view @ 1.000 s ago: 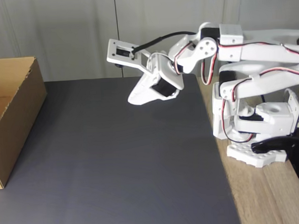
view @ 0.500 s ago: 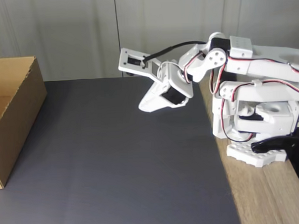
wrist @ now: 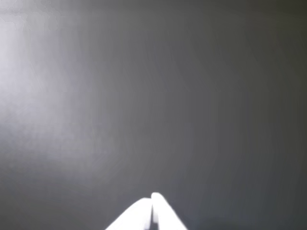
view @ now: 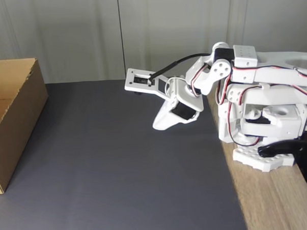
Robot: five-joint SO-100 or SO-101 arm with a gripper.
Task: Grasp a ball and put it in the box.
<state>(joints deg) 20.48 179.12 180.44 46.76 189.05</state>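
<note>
A: Here, the gripper [view: 160, 126] hangs folded close to the arm's base, over the right edge of the dark mat [view: 120, 167]; in the wrist view its white fingertips [wrist: 152, 203] meet in a point, pressed together with nothing between them.

B: And the ball?

A: I cannot place it — neither view gives me a ball on the mat. The box [view: 13, 118] stands at the mat's left edge, open-topped, its far corner near the back wall; whether the ball lies inside is hidden by the box's tall side.

B: So what does the step in hand call for?

A: Judged from this pose, the arm is parked or searching. To do it well: spread the fingers before any descent, keep the wrist camera pointed at the mat until the ball comes into sight, then approach from above so the knobbly surface seats between both fingers.

B: The surface and the room?

A: A matte dark-grey mat — plain, probably a little glare at the wrist view's left — laid on a wooden desk [view: 279, 201], whose bare strip carries the arm's base [view: 262, 161]. Behind, pale grey wall panels [view: 83, 31].
</note>
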